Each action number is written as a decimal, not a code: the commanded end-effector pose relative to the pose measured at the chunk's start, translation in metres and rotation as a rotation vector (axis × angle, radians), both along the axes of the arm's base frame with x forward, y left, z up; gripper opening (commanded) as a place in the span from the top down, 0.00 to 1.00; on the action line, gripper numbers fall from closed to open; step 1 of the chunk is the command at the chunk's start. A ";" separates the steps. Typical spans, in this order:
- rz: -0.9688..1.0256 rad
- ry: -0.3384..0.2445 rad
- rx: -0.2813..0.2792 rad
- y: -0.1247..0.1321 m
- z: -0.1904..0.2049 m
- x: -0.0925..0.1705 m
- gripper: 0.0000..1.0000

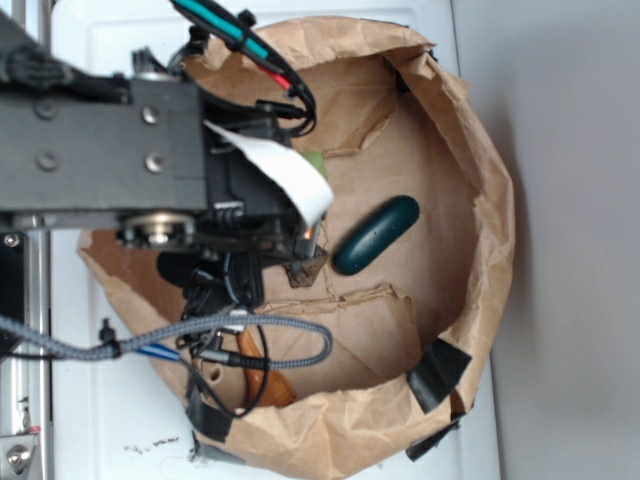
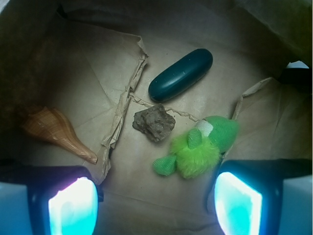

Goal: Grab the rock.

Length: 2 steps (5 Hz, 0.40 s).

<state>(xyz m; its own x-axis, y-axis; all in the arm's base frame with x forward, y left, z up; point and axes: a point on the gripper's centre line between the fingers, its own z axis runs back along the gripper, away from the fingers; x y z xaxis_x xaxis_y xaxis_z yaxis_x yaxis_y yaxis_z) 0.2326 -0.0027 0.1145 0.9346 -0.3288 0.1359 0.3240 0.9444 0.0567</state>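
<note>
— What color is the rock (image 2: 154,122)?

— Dark brown, with little gray and tan speckles.

— And the plush toy (image 2: 198,148)?

— Bright green and fuzzy, with a small white patch.

— The long smooth thing (image 2: 180,75)?

— Dark green – almost blue-green.

— The seashell (image 2: 56,133)?

— Orange-brown with thin stripes.

— And under them?

— A plain brown paper bag (image 2: 88,83), with black tape (image 1: 437,372) on its rim. The gripper's fingertips (image 2: 73,206) shine light blue.

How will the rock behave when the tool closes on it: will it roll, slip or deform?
The rock looks rough and jagged, so it probably grips well and will not roll like the smooth green oblong might. It seems rigid, unlikely to deform. Its uneven faces may make it twist slightly between the fingers.
</note>
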 end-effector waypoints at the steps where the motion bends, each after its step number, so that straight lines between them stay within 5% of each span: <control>1: -0.143 -0.065 0.069 0.000 -0.037 0.027 0.00; 2: -0.173 -0.055 0.083 -0.002 -0.054 0.029 0.00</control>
<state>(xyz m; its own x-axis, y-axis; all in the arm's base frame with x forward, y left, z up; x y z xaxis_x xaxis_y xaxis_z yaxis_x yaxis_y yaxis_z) 0.2566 0.0038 0.0529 0.8712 -0.4753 0.1229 0.4593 0.8775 0.1381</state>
